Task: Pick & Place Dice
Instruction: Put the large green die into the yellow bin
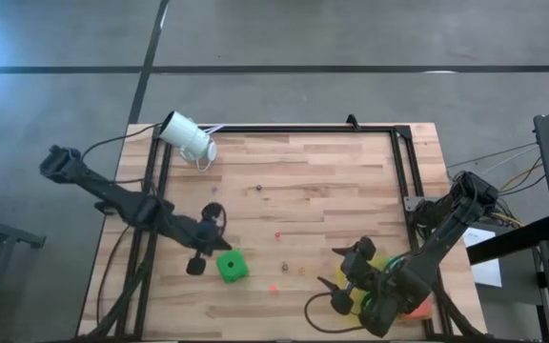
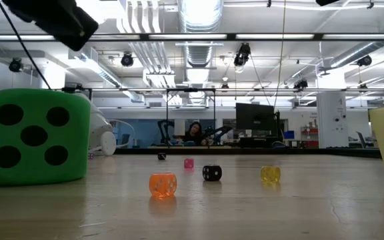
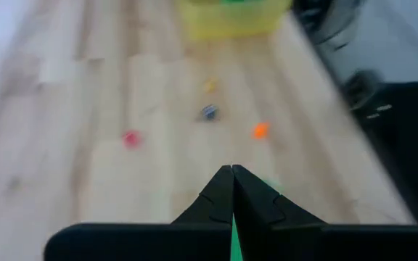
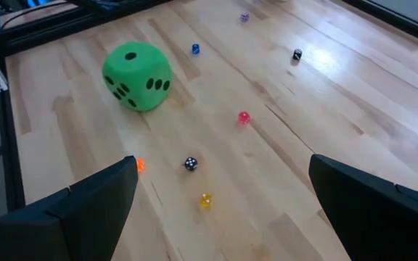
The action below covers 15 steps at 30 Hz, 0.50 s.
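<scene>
The left gripper [image 1: 198, 259] hung over the table [image 1: 303, 181] at about 8 o'clock from the table's middle, with its fingers [image 3: 232, 190] pressed together and nothing between them. Just beside it, at its 5 o'clock, one green die [image 1: 233, 267] lay on the wood, apart from the fingers. In the low view this die [image 2: 33, 137] showed five dark pips. Further right, tiny specks were spread over the middle of the table, among them an orange one [image 2: 163, 185], a black one [image 2: 212, 173] and a yellow one [image 2: 270, 175]. At about 5 o'clock from the middle stood a yellow bin [image 1: 377, 265], partly hidden under the right arm. The right gripper [image 1: 346, 272] hung just beside the bin, with its fingers [image 4: 93, 199] spread wide and empty. The other dice were pink, blue, purple and black.
</scene>
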Tool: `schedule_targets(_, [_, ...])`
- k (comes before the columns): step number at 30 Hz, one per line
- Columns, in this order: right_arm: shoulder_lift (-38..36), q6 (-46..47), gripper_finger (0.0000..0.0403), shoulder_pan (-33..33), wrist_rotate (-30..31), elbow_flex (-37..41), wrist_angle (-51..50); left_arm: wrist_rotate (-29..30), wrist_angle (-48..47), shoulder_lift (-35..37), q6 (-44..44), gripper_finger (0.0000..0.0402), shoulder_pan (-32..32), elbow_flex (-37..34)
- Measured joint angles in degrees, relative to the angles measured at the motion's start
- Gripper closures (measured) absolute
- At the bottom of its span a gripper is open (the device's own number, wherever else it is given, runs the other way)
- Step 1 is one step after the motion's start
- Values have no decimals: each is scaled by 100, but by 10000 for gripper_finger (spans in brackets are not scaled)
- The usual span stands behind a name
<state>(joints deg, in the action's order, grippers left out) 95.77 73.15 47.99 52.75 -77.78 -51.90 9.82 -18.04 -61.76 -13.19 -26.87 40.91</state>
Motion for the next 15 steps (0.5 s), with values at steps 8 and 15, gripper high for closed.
schedule_targets(8, [2,310,3,-3,281,33,-2,695,-391,-36,-988,396,-1007,6])
schedule_targets(15, [2,312,3,-24,293,33,-2,766,-539,-350,-1868,396,-1403,5])
